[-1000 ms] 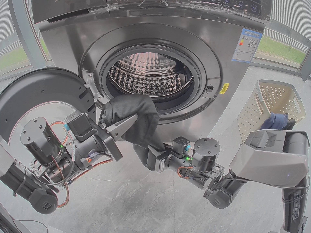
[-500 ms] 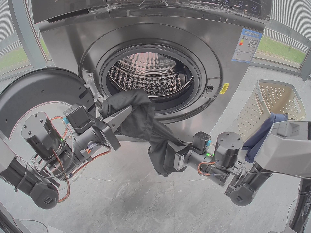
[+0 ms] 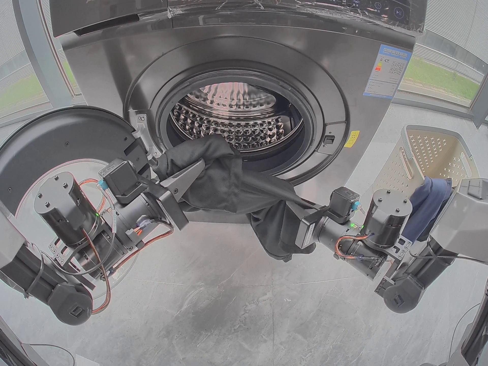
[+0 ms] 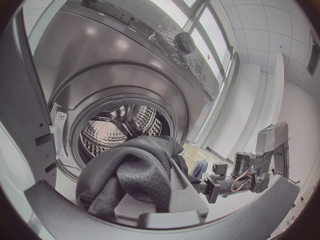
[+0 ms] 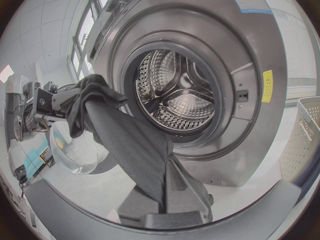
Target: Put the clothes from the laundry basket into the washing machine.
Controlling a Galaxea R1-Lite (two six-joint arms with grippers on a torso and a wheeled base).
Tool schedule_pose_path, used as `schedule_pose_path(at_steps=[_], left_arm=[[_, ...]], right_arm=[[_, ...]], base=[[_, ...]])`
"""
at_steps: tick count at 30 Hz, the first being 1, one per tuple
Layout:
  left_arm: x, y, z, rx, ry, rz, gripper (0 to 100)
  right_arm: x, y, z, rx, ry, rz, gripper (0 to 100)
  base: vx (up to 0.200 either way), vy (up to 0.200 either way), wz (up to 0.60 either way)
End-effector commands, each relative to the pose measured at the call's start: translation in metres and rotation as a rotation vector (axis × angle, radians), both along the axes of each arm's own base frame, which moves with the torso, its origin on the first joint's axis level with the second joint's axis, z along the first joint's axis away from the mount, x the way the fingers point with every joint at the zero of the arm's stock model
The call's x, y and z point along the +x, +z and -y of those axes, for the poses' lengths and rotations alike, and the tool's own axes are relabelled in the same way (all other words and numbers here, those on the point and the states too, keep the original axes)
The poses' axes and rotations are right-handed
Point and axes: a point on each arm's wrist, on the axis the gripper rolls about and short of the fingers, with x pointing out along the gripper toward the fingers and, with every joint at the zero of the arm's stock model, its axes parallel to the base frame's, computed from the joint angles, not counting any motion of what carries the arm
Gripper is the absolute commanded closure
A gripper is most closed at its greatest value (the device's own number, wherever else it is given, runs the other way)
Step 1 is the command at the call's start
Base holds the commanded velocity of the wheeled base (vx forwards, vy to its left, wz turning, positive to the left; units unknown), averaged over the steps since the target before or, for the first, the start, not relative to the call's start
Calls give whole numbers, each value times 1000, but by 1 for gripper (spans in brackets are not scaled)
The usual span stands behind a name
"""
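Black garment [image 3: 229,186]: matte cloth with a fine mesh weave, bunched in thick folds at one end and pulled into a taut band between both tools, with a loose flap hanging below.
Where: held in the air just before the lower rim of the washing machine [image 3: 239,47] opening, in front of the drum [image 3: 234,113].
Left tool [image 3: 197,173]: pressed together on the bunched end, at the opening's lower-left edge.
Right tool [image 3: 300,218]: pinching the other end, below and right of the opening.
Laundry basket [image 3: 437,148]: right of the machine, holding a blue garment [image 3: 426,202].
Door [image 3: 61,138]: swung open, left of the opening.
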Motion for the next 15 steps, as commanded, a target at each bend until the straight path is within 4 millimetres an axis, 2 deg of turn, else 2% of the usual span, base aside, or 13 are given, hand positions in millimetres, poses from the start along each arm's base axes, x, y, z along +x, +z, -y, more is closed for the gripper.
schedule_pose_path(at_steps=[1, 3, 4, 10, 15], left_arm=[[0, 0, 0, -1, 1, 1, 100], [0, 0, -1, -2, 0, 0, 100], [0, 0, 0, -2, -1, 0, 0], [2, 2, -5, -47, 4, -28, 0], [3, 2, -4, -51, 4, -30, 0]], right_arm=[[3, 9, 8, 16, -25, 21, 100], [2, 12, 10, 21, -27, 29, 100], [2, 12, 10, 21, -27, 29, 100], [-2, 27, 13, 47, -30, 66, 100], [-3, 32, 14, 56, -30, 79, 100]], base=[[0, 0, 0], [0, 0, 0], [0, 0, 0], [0, 0, 0], [0, 0, 0]])
